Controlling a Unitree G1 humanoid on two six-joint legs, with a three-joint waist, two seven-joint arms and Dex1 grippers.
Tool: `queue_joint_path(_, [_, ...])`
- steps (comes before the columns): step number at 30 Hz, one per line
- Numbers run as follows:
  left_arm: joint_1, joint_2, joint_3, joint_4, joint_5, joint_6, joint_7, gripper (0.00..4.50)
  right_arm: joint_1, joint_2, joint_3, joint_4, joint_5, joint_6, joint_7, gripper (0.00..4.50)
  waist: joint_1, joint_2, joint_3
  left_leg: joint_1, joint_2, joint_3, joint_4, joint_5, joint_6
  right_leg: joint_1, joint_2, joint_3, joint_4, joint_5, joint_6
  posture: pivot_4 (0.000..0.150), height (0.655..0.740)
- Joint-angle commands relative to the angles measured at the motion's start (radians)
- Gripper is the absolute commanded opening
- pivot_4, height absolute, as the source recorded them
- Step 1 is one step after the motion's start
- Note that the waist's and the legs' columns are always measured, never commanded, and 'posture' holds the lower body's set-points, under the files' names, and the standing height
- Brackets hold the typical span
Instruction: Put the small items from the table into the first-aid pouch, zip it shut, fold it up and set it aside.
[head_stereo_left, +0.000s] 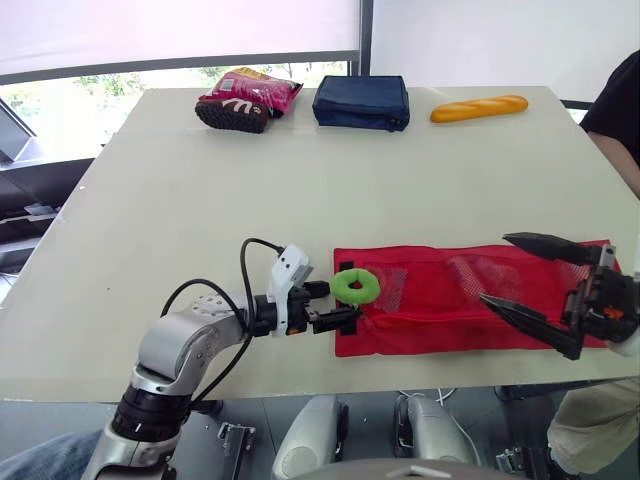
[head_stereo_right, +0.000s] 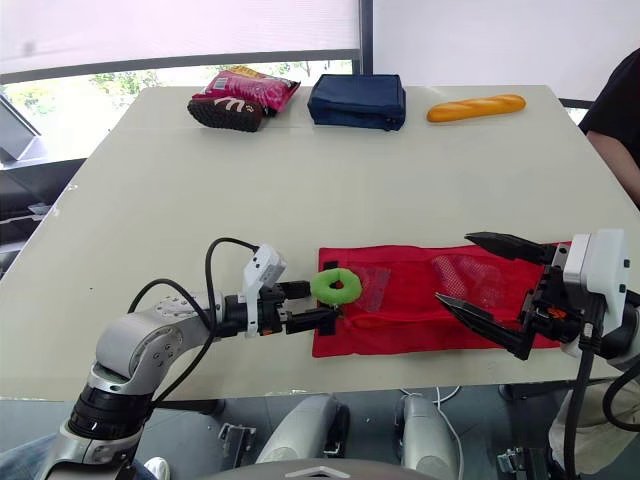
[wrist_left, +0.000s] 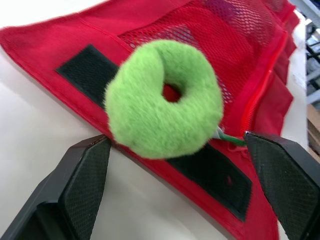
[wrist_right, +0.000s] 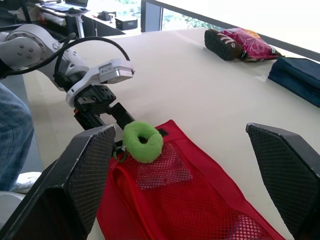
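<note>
From the head camera I see my left gripper (head_stereo_left: 340, 302) spread open low over the pale bench (head_stereo_left: 200, 200). A fuzzy lime-green plush ring (head_stereo_left: 355, 286) sits just ahead of its fingertips, on the near end of the flat red mesh first-aid pouch (head_stereo_left: 440, 310). My right gripper (head_stereo_left: 495, 268) hangs over the pouch's other end with its jaws wide apart and nothing between them. Well beyond both grippers, along the far edge of the bench, lie a pink snack packet (head_stereo_left: 245, 98), a navy fabric case (head_stereo_left: 361, 102) and a toy baguette (head_stereo_left: 479, 107).

In the left wrist camera the two black fingers (wrist_left: 85, 180) stand well apart, and the ring lies between and just past them, unpinched. It rests on a black hook-and-loop strip (wrist_left: 82, 67) at the pouch's edge. A thin green zip pull (wrist_left: 231, 138) shows just beside one fingertip.

In the right wrist camera that gripper's own fingers (wrist_right: 85, 170) frame the red mesh, with the ring and the left gripper straight ahead beyond it.
</note>
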Motion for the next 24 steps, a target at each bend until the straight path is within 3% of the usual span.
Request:
queue_joint_path(1, [0.045, 0.008, -0.062, 0.003, -0.037, 0.040, -0.045, 4.50, -0.011, 0.006, -0.005, -0.030, 0.003, -0.022, -0.010, 4.46, 0.000, 0.000, 0.000, 0.000, 0.000, 0.000, 0.000, 0.000, 0.000, 0.000, 0.000, 0.000, 0.000, 0.000, 0.000, 0.150, 0.7397])
queue_joint_path(9, [0.047, -0.114, 0.098, 0.067, -0.230, 0.177, 0.008, 4.50, -0.004, 0.018, -0.001, -0.052, 0.002, -0.019, -0.031, 4.46, 0.000, 0.001, -0.001, 0.000, 0.000, 0.000, 0.000, 0.000, 0.001, 0.000, 0.000, -0.001, -0.001, -0.001, 0.003, 0.150, 0.7397])
queue_joint_path(15, [0.041, -0.169, 0.166, 0.116, -0.303, 0.224, 0.057, 2.60, -0.011, 0.017, 0.004, -0.058, 0.006, -0.016, -0.043, 4.50, -0.001, 0.000, 0.000, -0.001, 0.000, -0.001, 0.000, 0.000, 0.000, 0.000, 0.000, -0.001, -0.001, -0.001, 0.002, 0.150, 0.7397])
queue_joint_path(17, [0.047, -0.176, 0.179, 0.120, -0.319, 0.230, 0.063, 1.62, -0.012, 0.016, 0.006, -0.060, 0.007, -0.016, -0.046, 4.50, -0.001, 0.000, 0.000, -0.001, 0.000, -0.001, 0.000, 0.000, 0.000, 0.000, 0.000, -0.001, -0.001, -0.001, 0.002, 0.150, 0.7397])
queue_joint_path(18, [0.050, -0.177, 0.185, 0.121, -0.326, 0.233, 0.065, 1.38, -0.013, 0.016, 0.006, -0.061, 0.008, -0.015, -0.047, 4.50, -0.001, 0.000, 0.000, -0.001, 0.000, -0.001, 0.000, 0.000, 0.000, 0.000, 0.000, -0.001, -0.001, -0.001, 0.001, 0.150, 0.7397])
queue_joint_path(21, [0.057, -0.181, 0.209, 0.125, -0.347, 0.230, 0.072, 0.07, -0.014, 0.014, 0.009, -0.062, 0.008, -0.016, -0.049, 4.50, -0.001, 0.000, 0.000, -0.001, 0.000, -0.001, 0.000, 0.000, 0.000, 0.000, 0.000, -0.001, -0.001, 0.000, 0.000, 0.150, 0.7397])
queue_joint_path(24, [0.044, -0.194, 0.256, 0.146, -0.383, 0.221, 0.088, 0.07, -0.028, 0.013, 0.025, -0.059, 0.000, -0.015, -0.061, 4.50, -0.001, 0.000, 0.000, -0.001, 0.000, -0.001, 0.000, 0.000, 0.000, 0.000, 0.000, -0.001, -0.001, 0.000, 0.000, 0.150, 0.7397])
